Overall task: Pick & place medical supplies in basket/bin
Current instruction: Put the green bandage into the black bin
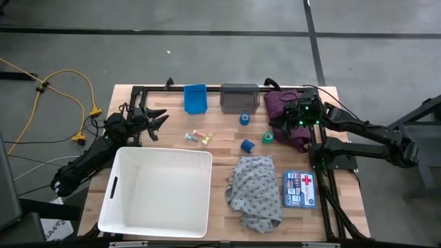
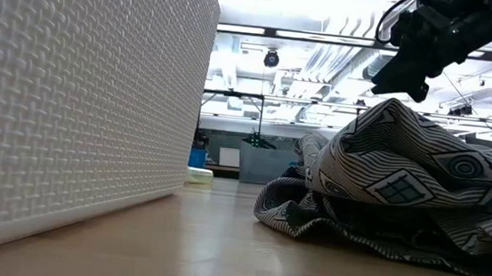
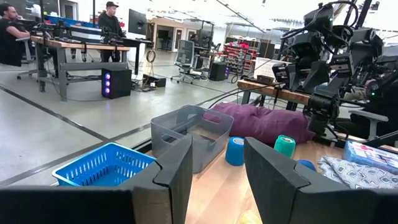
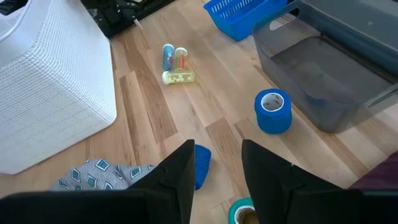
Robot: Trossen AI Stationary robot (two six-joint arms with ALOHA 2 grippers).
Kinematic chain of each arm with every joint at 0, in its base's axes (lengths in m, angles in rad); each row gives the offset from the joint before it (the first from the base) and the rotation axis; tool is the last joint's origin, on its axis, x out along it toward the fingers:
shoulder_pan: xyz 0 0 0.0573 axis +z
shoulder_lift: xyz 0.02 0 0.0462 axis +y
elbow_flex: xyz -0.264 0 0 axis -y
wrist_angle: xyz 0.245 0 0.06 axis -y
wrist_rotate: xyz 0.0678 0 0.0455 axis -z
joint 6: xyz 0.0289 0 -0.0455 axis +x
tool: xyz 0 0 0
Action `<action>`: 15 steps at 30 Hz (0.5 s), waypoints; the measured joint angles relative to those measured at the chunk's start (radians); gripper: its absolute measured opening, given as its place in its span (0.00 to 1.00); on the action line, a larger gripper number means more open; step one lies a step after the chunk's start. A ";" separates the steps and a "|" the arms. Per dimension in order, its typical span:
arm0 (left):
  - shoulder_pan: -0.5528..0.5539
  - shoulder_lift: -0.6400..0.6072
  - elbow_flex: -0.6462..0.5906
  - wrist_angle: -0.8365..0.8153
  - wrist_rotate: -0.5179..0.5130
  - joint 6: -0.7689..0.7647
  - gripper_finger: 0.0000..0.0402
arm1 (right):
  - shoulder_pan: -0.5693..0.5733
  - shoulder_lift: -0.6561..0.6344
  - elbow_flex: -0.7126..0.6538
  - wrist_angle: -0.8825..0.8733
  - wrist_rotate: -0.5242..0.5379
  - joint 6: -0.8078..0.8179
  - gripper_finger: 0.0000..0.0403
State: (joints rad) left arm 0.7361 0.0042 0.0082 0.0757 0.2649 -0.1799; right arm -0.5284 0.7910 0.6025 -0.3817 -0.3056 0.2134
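Medical supplies lie scattered on the wooden table [image 1: 227,155] around the basket [image 1: 158,189], the big white tub at the near left, which holds nothing that the high view shows. Just beyond its far right corner lies a cluster of small vials [image 1: 198,136]; their colours are hard to tell apart from above, though the right wrist view shows three lying together [image 4: 174,65]. To the basket's right is the grey patterned cloth [image 1: 256,187], crumpled, and beyond that cloth sit two blue tape rolls [image 1: 247,145] [image 1: 244,118] and a green tape roll [image 1: 268,137]. The maroon cloth [image 1: 286,117] is bunched farther right of the basket, at the far edge. A small blue bin [image 1: 195,98] and a grey bin [image 1: 239,98] stand side by side along the table's far edge, and a first-aid box [image 1: 300,189] lies right of the grey cloth.

The left gripper [image 1: 156,122] hangs just beyond the basket's far left corner, fingers set narrowly apart and holding nothing. The right gripper [image 1: 288,122] hovers over the maroon cloth, fingers likewise narrowly parted and empty.
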 joint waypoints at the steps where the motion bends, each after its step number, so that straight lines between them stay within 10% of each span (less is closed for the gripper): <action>1: 0.000 0.000 0.000 0.000 0.000 0.000 0.34 | 0.000 0.000 0.000 0.005 0.000 0.001 0.30; 15: 0.000 0.000 0.000 0.000 0.000 0.000 0.34 | 0.000 0.000 0.001 0.091 -0.038 0.150 0.30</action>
State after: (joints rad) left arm 0.7362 0.0042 0.0082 0.0757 0.2647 -0.1799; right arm -0.5282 0.7910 0.6032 -0.2911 -0.3432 0.3630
